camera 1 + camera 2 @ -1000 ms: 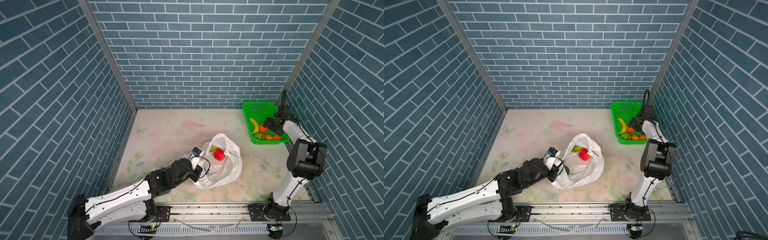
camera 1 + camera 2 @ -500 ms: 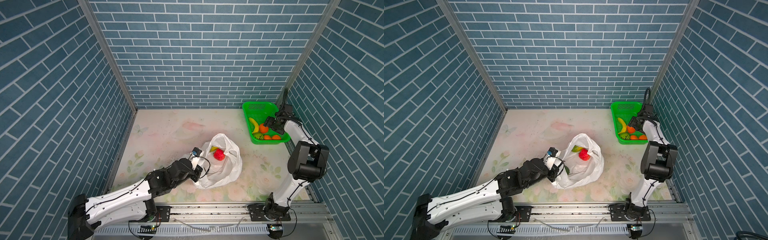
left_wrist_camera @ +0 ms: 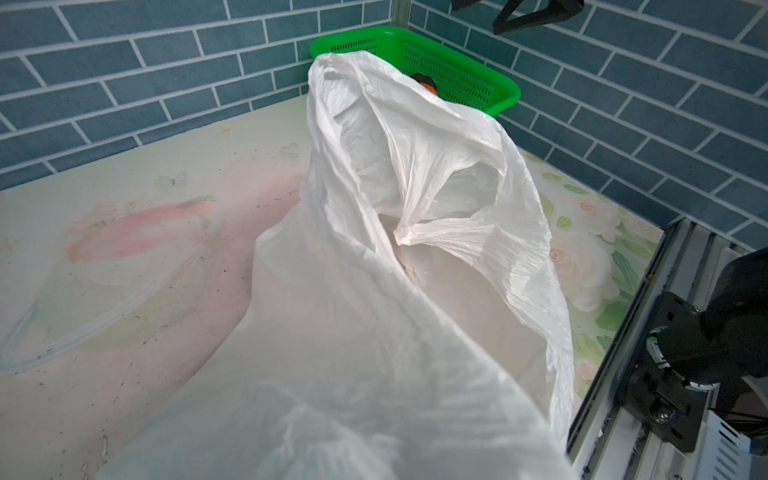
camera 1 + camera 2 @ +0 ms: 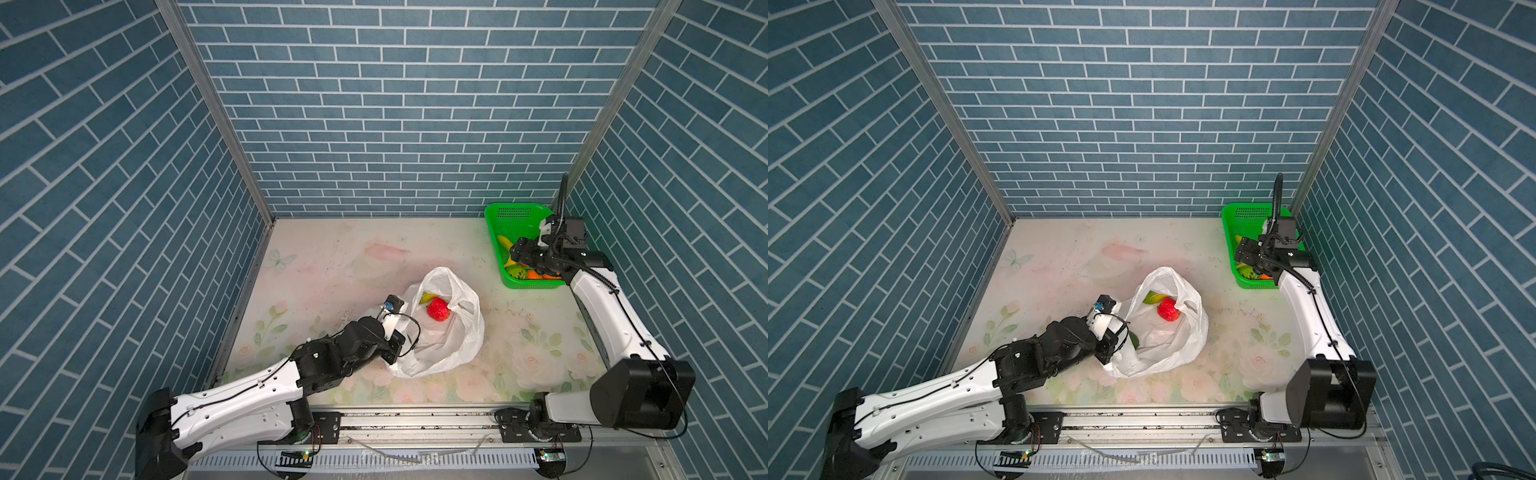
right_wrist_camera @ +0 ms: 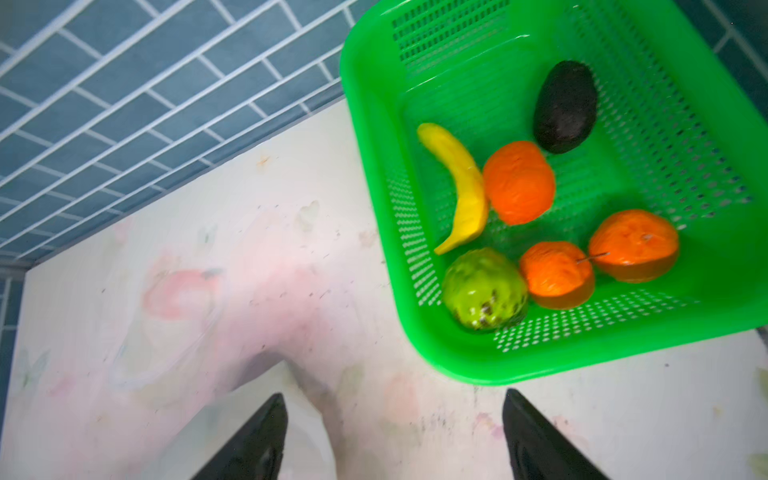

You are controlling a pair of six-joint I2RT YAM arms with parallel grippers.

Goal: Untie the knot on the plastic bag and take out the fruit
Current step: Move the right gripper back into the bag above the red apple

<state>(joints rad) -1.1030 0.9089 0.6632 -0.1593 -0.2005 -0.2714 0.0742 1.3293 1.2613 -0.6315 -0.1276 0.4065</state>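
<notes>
Pinching edge of limp, crinkly white plastic bag (image 4: 461,345): left gripper (image 4: 397,351), clamped; right gripper (image 5: 394,399) spread, empty; bumpy red fruit (image 4: 438,309) likely light, firm, so grasp across middle.

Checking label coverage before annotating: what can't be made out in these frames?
- Left pincer: fingers buried in the white translucent plastic bag, both top views, left wrist view.
- Yellow-green fruit in the bag: largely behind the bumpy red fruit, top views.
- Bag's bottom: film hides any other contents.
- Right pincer: fingers cut by right wrist view's edge.
</notes>
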